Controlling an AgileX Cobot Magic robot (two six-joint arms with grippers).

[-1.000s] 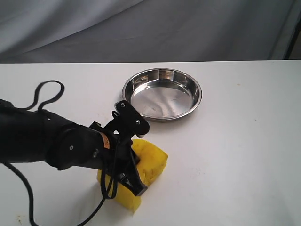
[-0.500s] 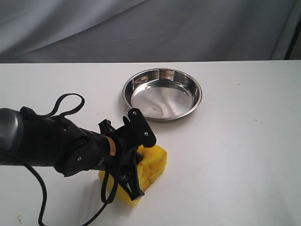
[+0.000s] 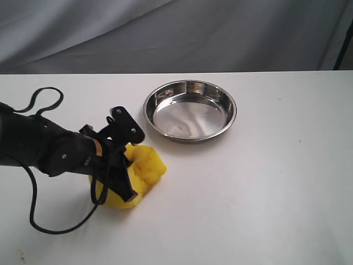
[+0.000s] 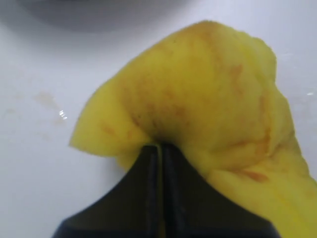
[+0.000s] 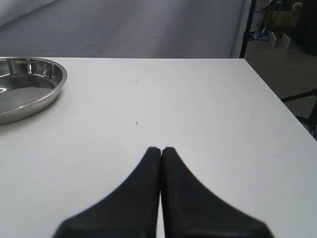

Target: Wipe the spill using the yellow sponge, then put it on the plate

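Clamping the thick bright-yellow foam sponge [image 3: 148, 164], your left hand [image 3: 129, 193] has its two black fingers pressed together, with a fold of foam pinched between them. The left wrist view shows this best: the fingertips [image 4: 151, 154] bite into the block's near edge, and the foam bulges up and outward around them. Orange-brown streaks run across the yellow face beyond the fingers. In the exterior view the sponge sits low under the hand, and its underside seems to meet the white surface [image 3: 265, 193].

Just beside the sponge, off one corner, you can see a faint amber-brown smear [image 4: 47, 99] on the surface. It is pale and dull rather than glossy.

Farther out, past the sponge on the side away from the arm, lies the round shiny stainless-steel plate [image 3: 193, 118]. It is apart from both hand and sponge, and only reflections show in its flat bottom. Behind the hand, a thin black cable loop [image 3: 44, 99] rises off the arm.

Your right hand [image 5: 161, 148] is clenched with nothing in it, its black fingers meeting tip to tip above bare surface. The same plate [image 5: 29, 91] lies ahead of it and off to one side, well apart.
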